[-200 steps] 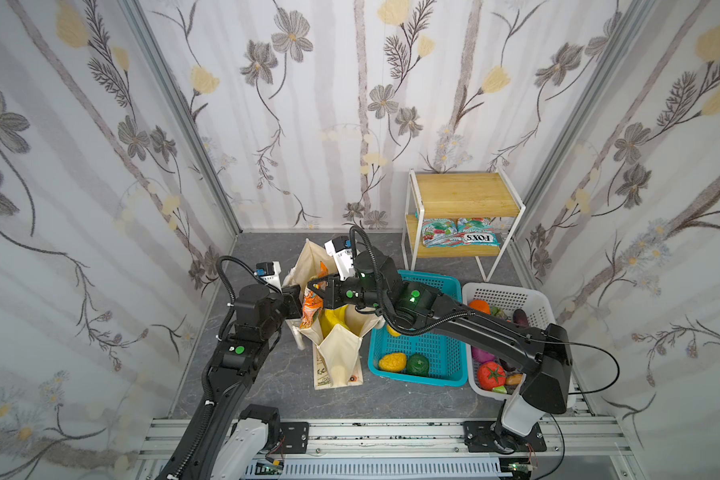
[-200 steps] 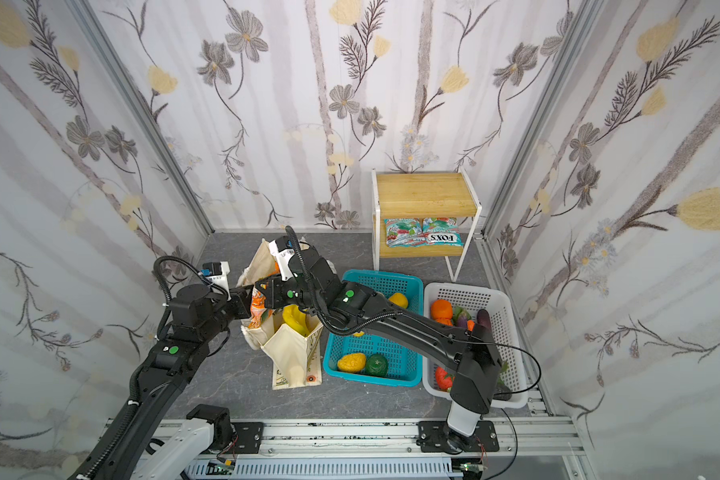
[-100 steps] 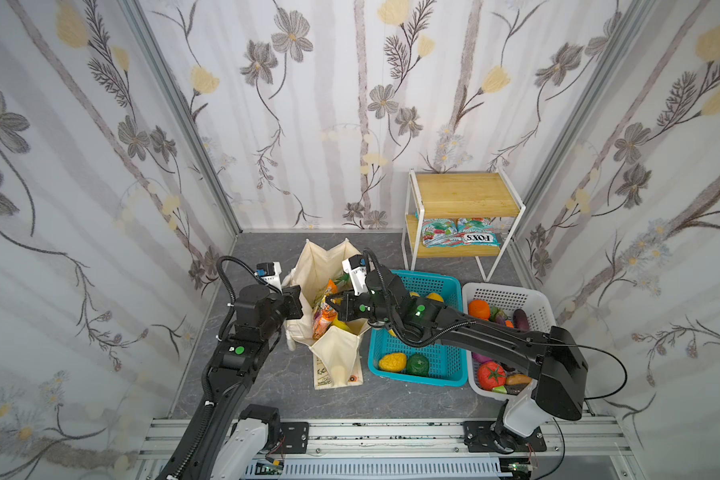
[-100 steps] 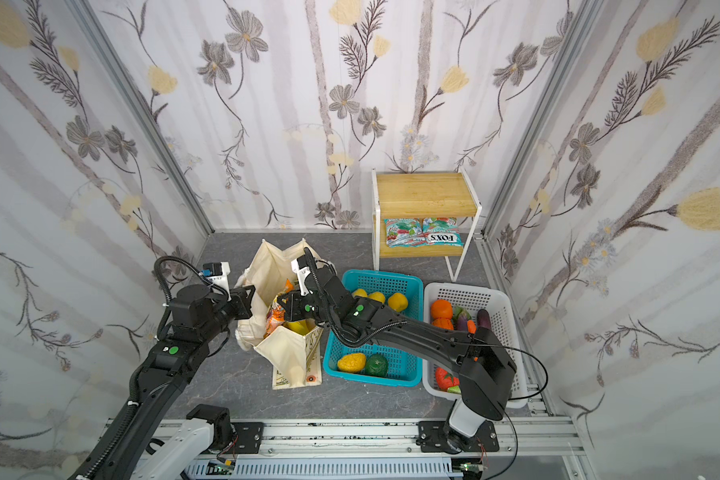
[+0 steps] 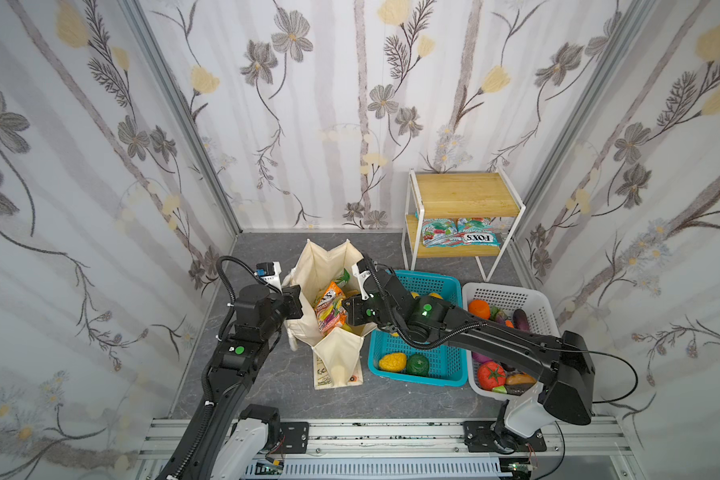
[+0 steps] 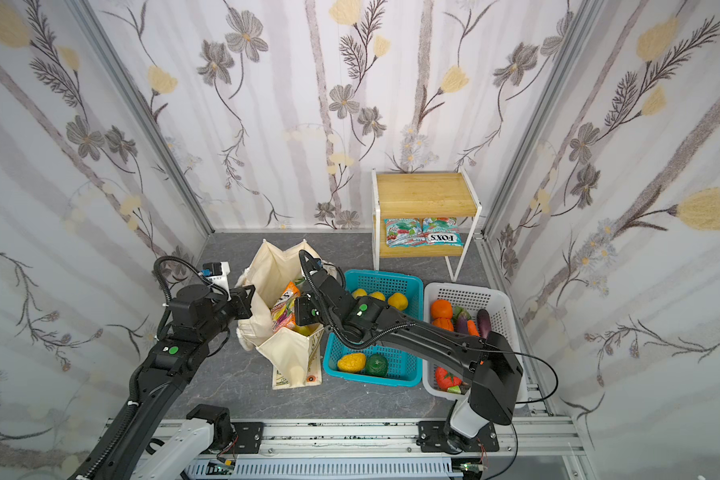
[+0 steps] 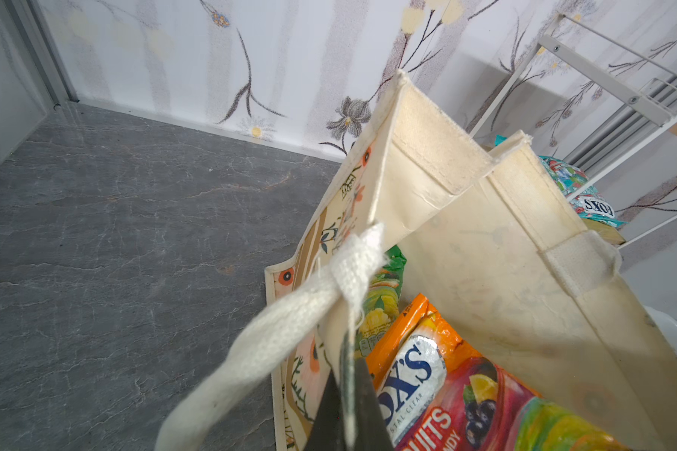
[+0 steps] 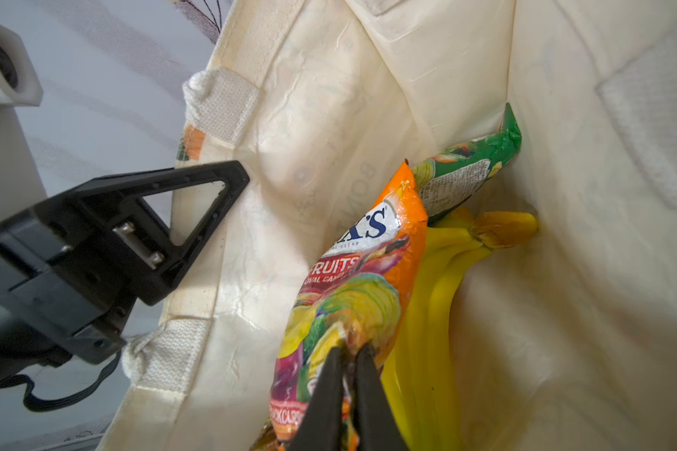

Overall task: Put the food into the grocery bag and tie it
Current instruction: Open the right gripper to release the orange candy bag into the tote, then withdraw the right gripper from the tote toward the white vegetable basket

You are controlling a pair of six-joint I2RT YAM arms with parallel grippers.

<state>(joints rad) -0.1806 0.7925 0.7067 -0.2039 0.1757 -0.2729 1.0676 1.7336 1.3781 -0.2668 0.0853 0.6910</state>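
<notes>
Item: glossy orange foil snack packet (image 8: 352,273), inside cream canvas floral tote (image 5: 329,266) against yellow banana bunch (image 8: 438,293), long axis roughly twelve-to-six in a top view, one end pinched, apparently only lightly, by right gripper (image 8: 350,351) at its three o'clock; left gripper (image 7: 348,351) clamps the tote rim at nine o'clock.

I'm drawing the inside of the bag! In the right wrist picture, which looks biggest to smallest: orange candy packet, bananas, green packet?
1. orange candy packet, though it's nearest the camera.
2. bananas, partly hidden behind it.
3. green packet, mostly tucked behind, so its true size is unsure.
</notes>
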